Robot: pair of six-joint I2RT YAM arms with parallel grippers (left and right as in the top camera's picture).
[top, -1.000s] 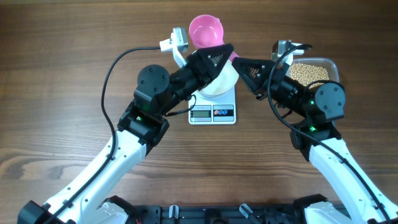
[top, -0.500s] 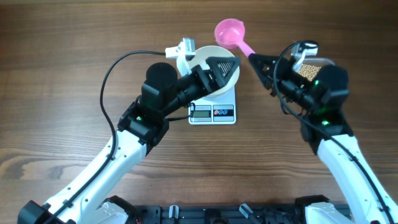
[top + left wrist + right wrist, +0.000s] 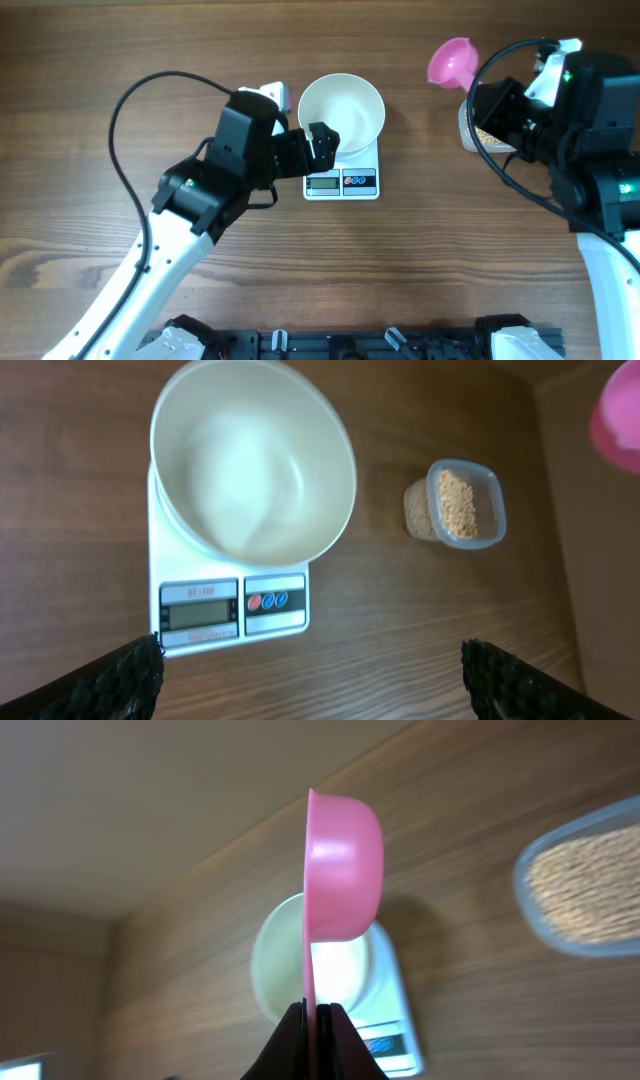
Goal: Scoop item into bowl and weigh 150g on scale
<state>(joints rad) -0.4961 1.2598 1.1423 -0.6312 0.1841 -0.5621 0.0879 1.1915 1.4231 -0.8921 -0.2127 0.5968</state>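
Observation:
The white bowl [image 3: 341,113] stands empty on the scale [image 3: 341,181]. My left gripper [image 3: 315,682] hovers open just left of the scale's front with nothing between its fingers [image 3: 128,676]; the bowl [image 3: 250,460] and scale [image 3: 232,606] lie ahead of it. My right gripper [image 3: 315,1020] is shut on the handle of a pink scoop [image 3: 340,870], held on edge and raised. Overhead, the scoop [image 3: 453,62] hangs at the back right, beside the clear tub of beans [image 3: 478,133], which the right arm mostly hides. The beans [image 3: 457,506] show in the tub [image 3: 485,480].
The scale's display [image 3: 198,615] faces the front of the table. A black cable [image 3: 130,95] loops behind the left arm, and another [image 3: 490,160] runs round the right arm. Bare wood lies between the scale and the tub.
My left gripper opened wide, let go of the pink scoop and drew back to the left. My right gripper carried the pink scoop from over the bowl out to the right, above the tub.

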